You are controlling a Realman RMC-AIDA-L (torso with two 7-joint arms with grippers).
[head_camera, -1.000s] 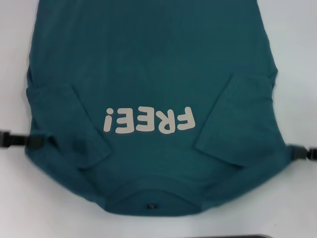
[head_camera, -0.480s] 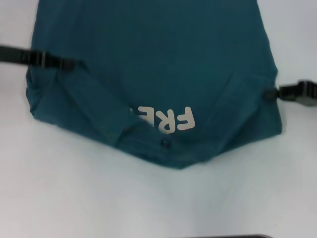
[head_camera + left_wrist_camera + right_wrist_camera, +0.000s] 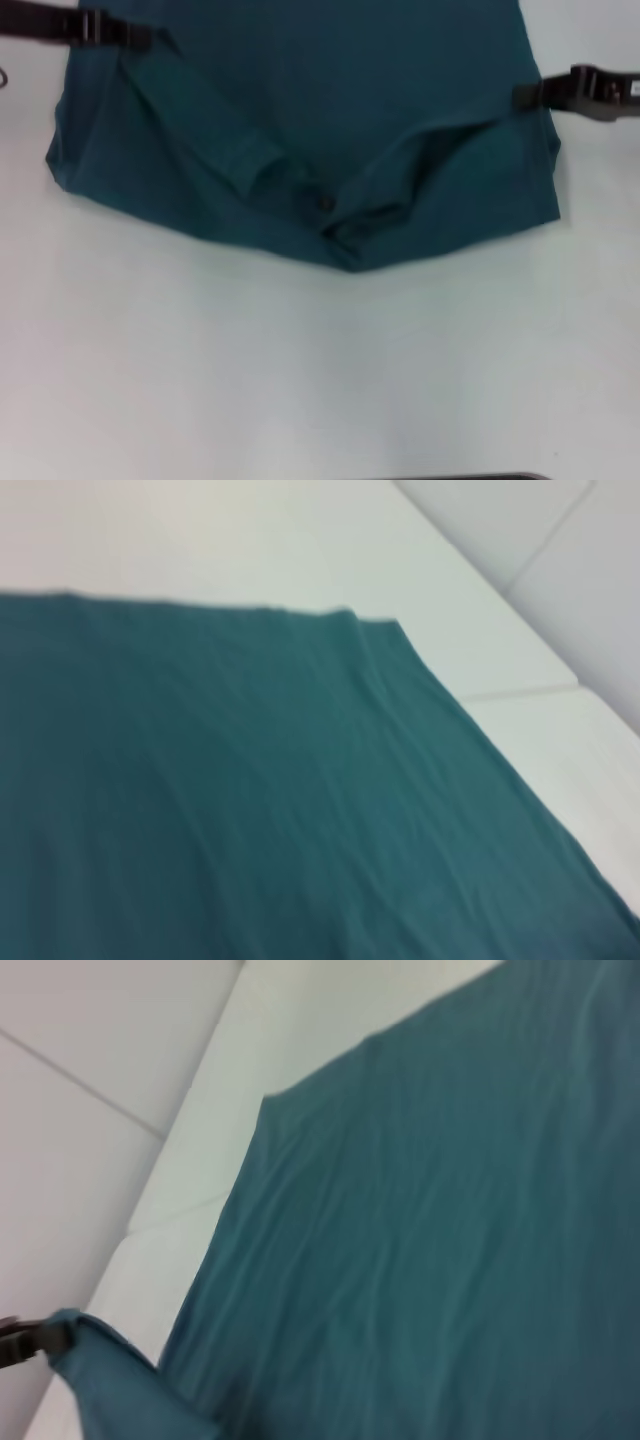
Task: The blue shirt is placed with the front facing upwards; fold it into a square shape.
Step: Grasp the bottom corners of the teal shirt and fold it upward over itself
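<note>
Now | L tool (image 3: 150, 38) & R tool (image 3: 527, 96) each clamp blue shirt (image 3: 330, 110) edge | white table (image 3: 300, 380) around

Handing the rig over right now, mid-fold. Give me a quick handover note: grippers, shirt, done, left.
Left gripper: shut on the blue shirt at its left edge, far side.
Right gripper: shut on the shirt's right edge.
Shirt: on the white table, collar end carried over the body, plain back showing, lettering covered.
Done: sleeves in, first crosswise fold underway.
Left: lay the fold flat, release, smooth the bunched middle, fold to a square.
</note>
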